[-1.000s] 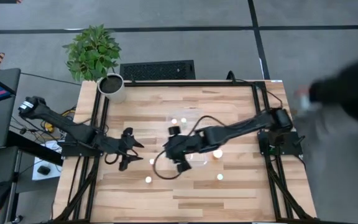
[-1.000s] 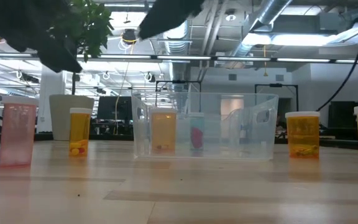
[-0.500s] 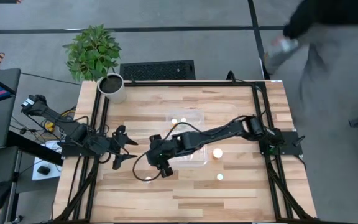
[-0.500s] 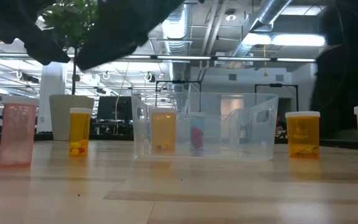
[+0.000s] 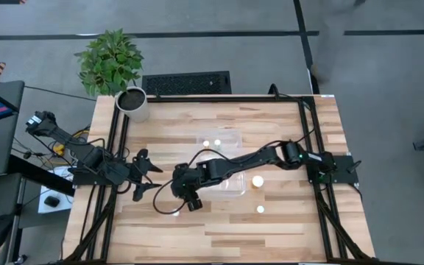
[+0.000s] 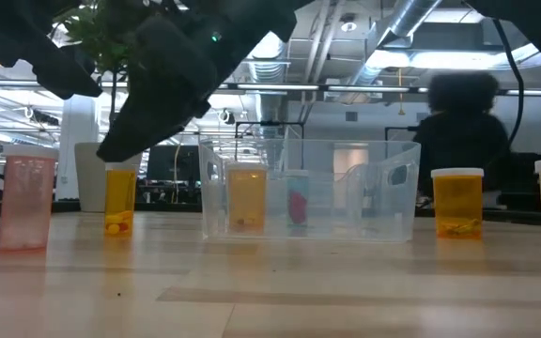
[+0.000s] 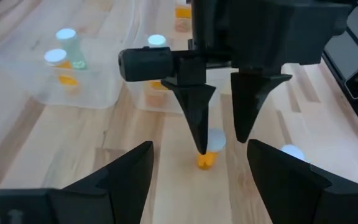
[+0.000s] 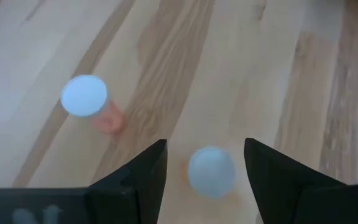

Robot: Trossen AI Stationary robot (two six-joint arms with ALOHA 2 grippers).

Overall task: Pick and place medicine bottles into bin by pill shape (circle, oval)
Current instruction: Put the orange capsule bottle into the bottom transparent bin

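Observation:
A small orange bottle with a white cap (image 8: 211, 169) stands upright on the wooden table. My right gripper (image 8: 205, 148) is open and points down over it, one finger on either side of the cap, touching nothing; the left wrist view shows its fingers (image 7: 199, 121) above that bottle (image 7: 211, 144). A pinkish bottle (image 8: 86, 98) stands close by, also in the high view (image 5: 175, 212). The clear bin (image 5: 223, 163) holds two bottles (image 6: 247, 195). My left gripper (image 5: 150, 177) is open and empty at the table's left.
Two more orange bottles (image 5: 257, 180) (image 5: 260, 210) stand to the right of the bin. A white plant pot (image 5: 132, 103) stands at the far left corner. A person (image 6: 458, 131) shows in the room behind the table.
My right gripper has gone from the bin toward the table's left and near edge and now hangs over the orange bottle, still open. My left gripper has drawn back a little toward the left edge. The person has moved about beyond the table.

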